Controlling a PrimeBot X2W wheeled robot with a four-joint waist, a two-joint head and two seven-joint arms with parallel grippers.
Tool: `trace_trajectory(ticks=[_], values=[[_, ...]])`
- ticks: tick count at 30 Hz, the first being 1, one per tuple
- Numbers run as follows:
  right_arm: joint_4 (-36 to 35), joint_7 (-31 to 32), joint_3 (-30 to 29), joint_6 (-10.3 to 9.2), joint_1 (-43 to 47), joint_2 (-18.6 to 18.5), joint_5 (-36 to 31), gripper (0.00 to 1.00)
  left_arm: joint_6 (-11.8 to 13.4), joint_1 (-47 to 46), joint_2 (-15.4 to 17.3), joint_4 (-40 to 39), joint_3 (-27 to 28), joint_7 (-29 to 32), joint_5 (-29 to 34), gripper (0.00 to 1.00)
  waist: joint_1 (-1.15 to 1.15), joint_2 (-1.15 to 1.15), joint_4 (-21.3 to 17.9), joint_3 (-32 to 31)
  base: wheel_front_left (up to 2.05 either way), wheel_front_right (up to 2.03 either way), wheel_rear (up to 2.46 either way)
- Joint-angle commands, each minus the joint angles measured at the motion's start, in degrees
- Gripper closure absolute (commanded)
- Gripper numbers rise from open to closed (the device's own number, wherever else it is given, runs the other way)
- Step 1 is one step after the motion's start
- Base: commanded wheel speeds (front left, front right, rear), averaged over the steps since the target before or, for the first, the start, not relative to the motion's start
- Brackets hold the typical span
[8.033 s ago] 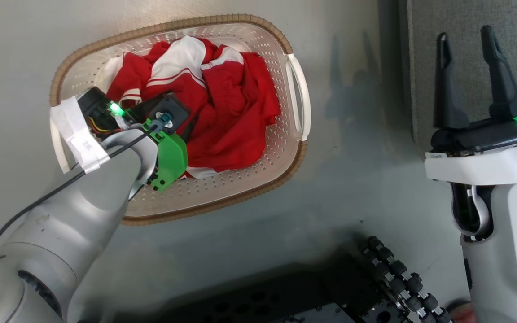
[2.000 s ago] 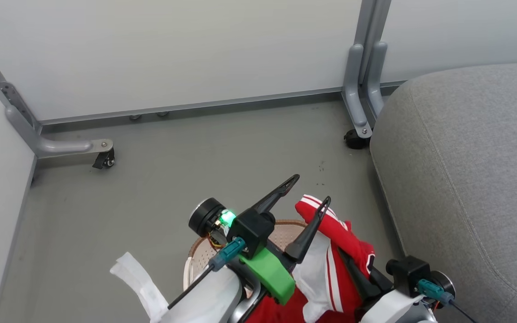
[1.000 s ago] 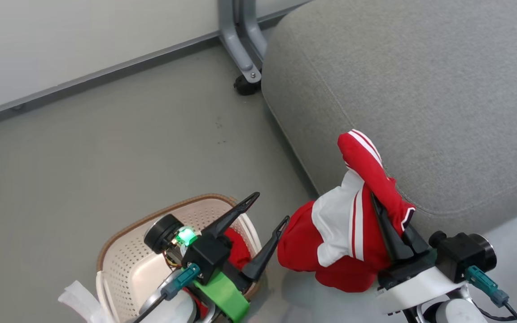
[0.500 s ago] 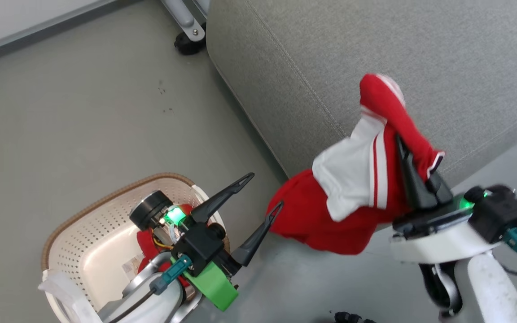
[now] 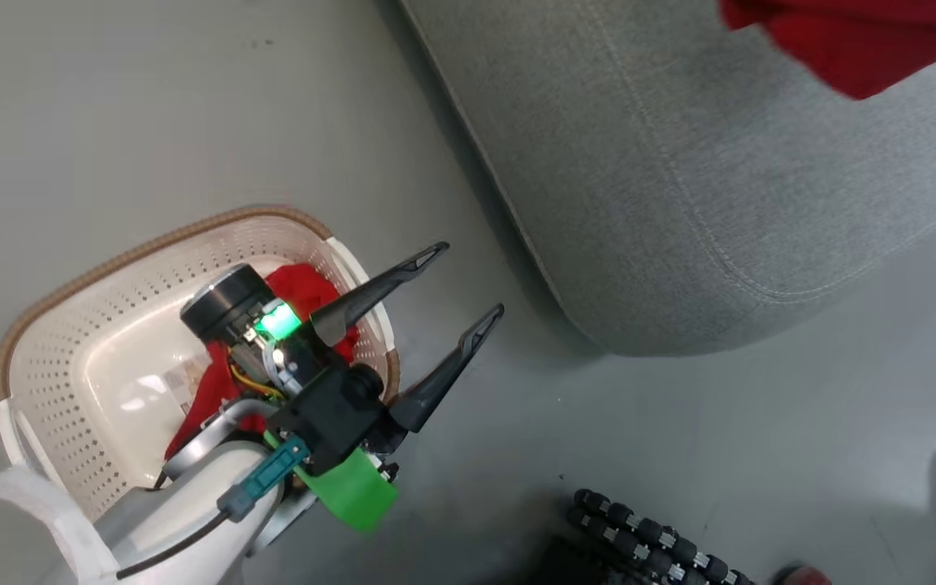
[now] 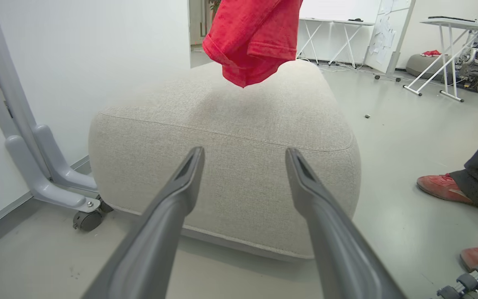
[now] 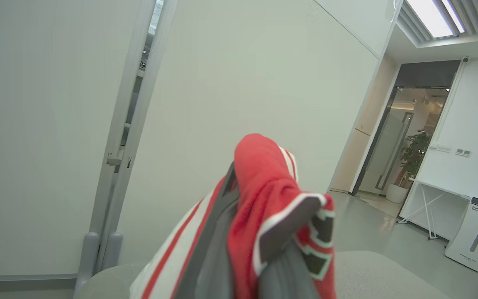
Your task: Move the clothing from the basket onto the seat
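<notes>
Basket of cream-white perforated plastic with a brown woven-look rim [image 5: 54, 357] sits lower left in the head view. A plain red garment [image 5: 305, 286] lies bunched inside, just beneath the left gripper [image 5: 472, 277], the nearer arm. Its fingers are spread and empty, aiming up-right at the large grey fabric seat cushion [image 5: 639, 162]. At upper right, the red jersey with white striped trim [image 5: 858, 41] hangs above that cushion, apparently clear of it. The right gripper [image 7: 270, 189] has its fingers clenched on the crumpled fold; the seat lies below, so letting go should land it.
</notes>
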Motion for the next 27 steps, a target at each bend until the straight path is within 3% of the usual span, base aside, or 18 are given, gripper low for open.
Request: trace_trajectory(ticks=[1, 5, 11, 12, 13, 17, 20, 27], values=[[1.63, -0.11, -0.45, -0.08, -1.73, -1.16, -0.27, 1.0, 0.08, -1.58, 0.83, -0.91, 0.65, 0.16, 0.01, 0.0, -0.01, 0.0, 4.65, 9.06, 0.0, 0.0, 0.0], [8.25, -0.11, -2.25, -0.08, -6.36, -5.27, -1.46, 1.0, 0.57, -3.13, 2.48, -3.45, 2.14, 0.89, 0.48, 0.0, -0.01, 0.0, 6.95, 13.17, 0.0, 0.0, 0.0], [18.06, -0.11, -3.5, -0.08, -9.88, -4.79, -3.0, 0.96, 0.95, -3.87, 3.67, -4.75, 2.77, 0.96, 0.75, 0.0, -0.01, 0.0, 9.0, 16.12, 0.0, 0.0, 0.0], [19.19, -0.11, -4.07, -0.08, -10.3, -4.37, -3.19, 0.53, 0.98, -3.87, 3.7, -4.82, 2.7, 0.89, 0.76, 0.0, -0.01, 0.0, 9.24, 16.33, 0.0, 0.0, 0.0], [20.09, -0.11, -5.48, -0.11, -10.96, -3.55, -3.7, 0.0, 1.05, -3.85, 3.87, -4.74, 2.68, 0.79, 0.8, 0.0, -0.01, 0.0, 9.38, 16.48, 0.0, 0.0, 0.0], [23.09, -0.1, -6.88, -0.1, -9.1, 0.08, -5.1, 0.0, 0.87, -3.47, 2.71, -4.18, 2.42, -0.23, -1.02, 0.0, -0.01, 0.0, 10.22, 15.9, 0.0, 0.0, 0.0], [23.74, -0.11, -8.34, -0.11, -6.1, 0.51, -5.74, 0.0, 0.87, -3.34, 1.42, -3.77, 2.29, -1.11, -2.02, 0.0, -0.01, 0.0, 11.11, 14.83, 0.0, 0.0, 0.0], [16.11, -0.11, -9.61, -0.1, 5.94, 4.63, -5.28, 0.0, 1.29, -2.56, -1.34, -1.23, 2.44, -2.5, -2.71, 0.0, -0.01, 0.0, 12.9, 11.87, 0.0, 0.0, 0.0]])
